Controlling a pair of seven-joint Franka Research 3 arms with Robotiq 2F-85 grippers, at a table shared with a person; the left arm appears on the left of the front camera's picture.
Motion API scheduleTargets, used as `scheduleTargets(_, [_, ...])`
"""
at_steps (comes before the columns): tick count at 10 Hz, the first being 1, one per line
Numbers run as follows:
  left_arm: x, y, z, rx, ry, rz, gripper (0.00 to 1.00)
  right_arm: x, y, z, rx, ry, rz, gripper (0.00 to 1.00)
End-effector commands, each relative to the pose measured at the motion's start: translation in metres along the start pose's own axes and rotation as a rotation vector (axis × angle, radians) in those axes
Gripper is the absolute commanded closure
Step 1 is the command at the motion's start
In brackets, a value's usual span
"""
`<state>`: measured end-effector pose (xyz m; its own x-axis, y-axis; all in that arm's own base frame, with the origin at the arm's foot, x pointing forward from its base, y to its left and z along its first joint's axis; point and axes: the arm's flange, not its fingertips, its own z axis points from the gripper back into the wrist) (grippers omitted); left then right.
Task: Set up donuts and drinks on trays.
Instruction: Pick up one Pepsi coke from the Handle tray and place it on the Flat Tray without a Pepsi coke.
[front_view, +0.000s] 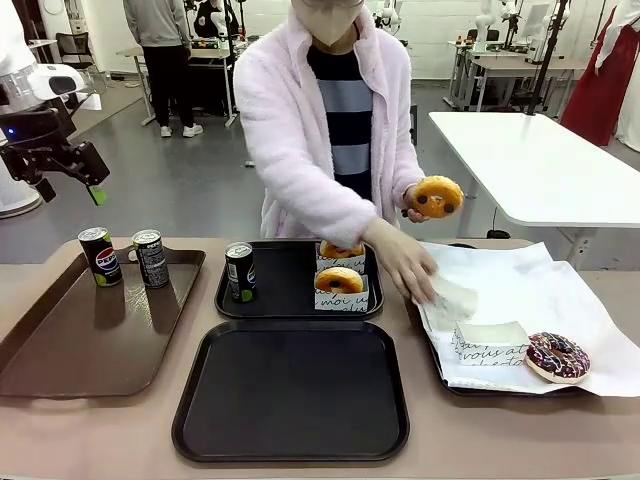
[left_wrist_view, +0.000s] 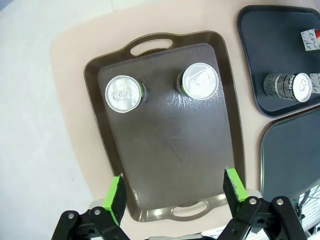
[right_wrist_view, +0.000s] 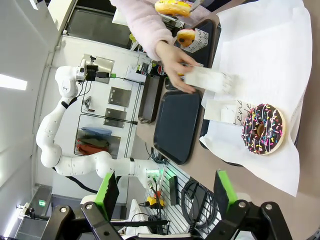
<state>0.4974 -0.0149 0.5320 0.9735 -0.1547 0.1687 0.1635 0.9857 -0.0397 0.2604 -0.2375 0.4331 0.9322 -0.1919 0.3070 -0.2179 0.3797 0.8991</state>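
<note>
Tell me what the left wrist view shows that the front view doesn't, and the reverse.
Left wrist view: the brown tray from straight above, both handle cut-outs, and the silver tops of two cans. Front view: the person holding up a donut, and a chocolate-sprinkled donut on white paper. Both: those two cans on the brown tray, and a third can on the far black tray.

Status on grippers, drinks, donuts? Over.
Left gripper open above brown tray, two cans on it. Right gripper open, holding nothing. Far black tray: one can, two sleeved donuts. Person's hand on paper-lined tray, other holding donut.
</note>
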Motion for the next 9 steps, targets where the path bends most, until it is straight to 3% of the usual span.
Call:
scheduleTargets(1, [0.015,0.016,-0.021,0.005,0.038,-0.108,0.0,0.001,0.0,0.002,0.013,-0.007,0.014,0.0])
scheduleTargets(3, [0.022,0.026,-0.048,0.005,0.053,-0.133,0.0,0.001,0.0,0.002,0.013,-0.007,0.014,0.0])
scheduleTargets(9, [0.079,0.063,-0.111,0.059,0.086,-0.009,0.0,0.001,0.0,0.002,0.013,-0.007,0.014,0.0])
